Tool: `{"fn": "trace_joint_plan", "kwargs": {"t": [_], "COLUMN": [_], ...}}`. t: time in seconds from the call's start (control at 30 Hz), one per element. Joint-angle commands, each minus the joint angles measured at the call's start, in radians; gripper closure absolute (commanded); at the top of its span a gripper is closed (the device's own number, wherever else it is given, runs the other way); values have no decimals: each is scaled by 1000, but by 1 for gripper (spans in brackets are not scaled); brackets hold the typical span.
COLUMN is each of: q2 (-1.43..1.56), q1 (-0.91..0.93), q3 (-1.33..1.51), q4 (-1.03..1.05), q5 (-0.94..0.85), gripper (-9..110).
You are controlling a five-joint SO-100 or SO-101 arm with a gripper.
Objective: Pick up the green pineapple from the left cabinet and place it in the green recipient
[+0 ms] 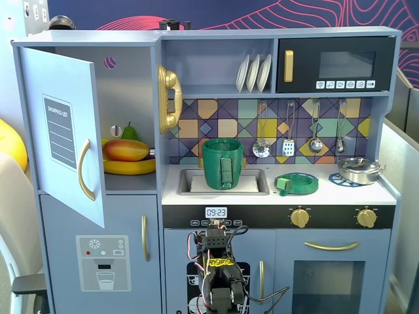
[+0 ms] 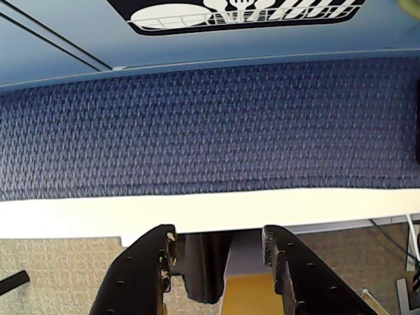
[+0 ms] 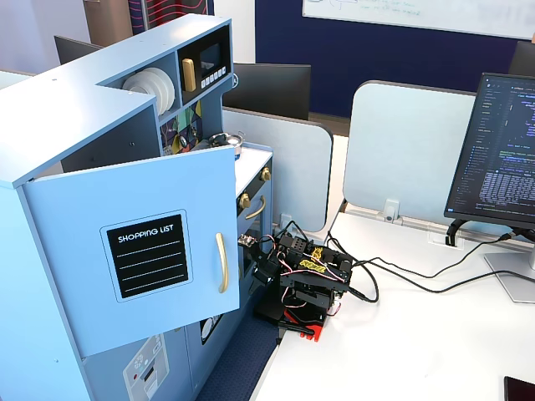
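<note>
Fixed views give me no green pineapple; the left cabinet (image 1: 124, 131) stands open, showing mango (image 1: 126, 150) and banana. Green recipient (image 1: 222, 163) sits in the sink. My gripper (image 2: 220, 246), folded low, hangs released, empty.

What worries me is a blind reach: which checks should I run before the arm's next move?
1. The door of the left cabinet stands open: ok.
2. The green pineapple is seen inside: cannot tell; only the mango, a banana and a pear top show.
3. The green recipient is upright in the sink, mouth uncovered: ok.
4. The green lid is off, lying on the counter: ok.
5. The pincer is open, with nothing between its fingers: ok.
</note>
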Motion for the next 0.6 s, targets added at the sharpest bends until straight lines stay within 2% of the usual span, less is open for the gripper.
{"fn": "trace_joint_plan", "kwargs": {"t": [0.0,0.33,0.43,0.57], "q2": [-9,-9,-9,-18], "q1": [-195,-229,-279,-411], "q3": [-2,-2,-2,-2], "q4": [189,187,130,-41], "q5": [-49,-55,-61,-245], "gripper": [101,101,101,101]}}
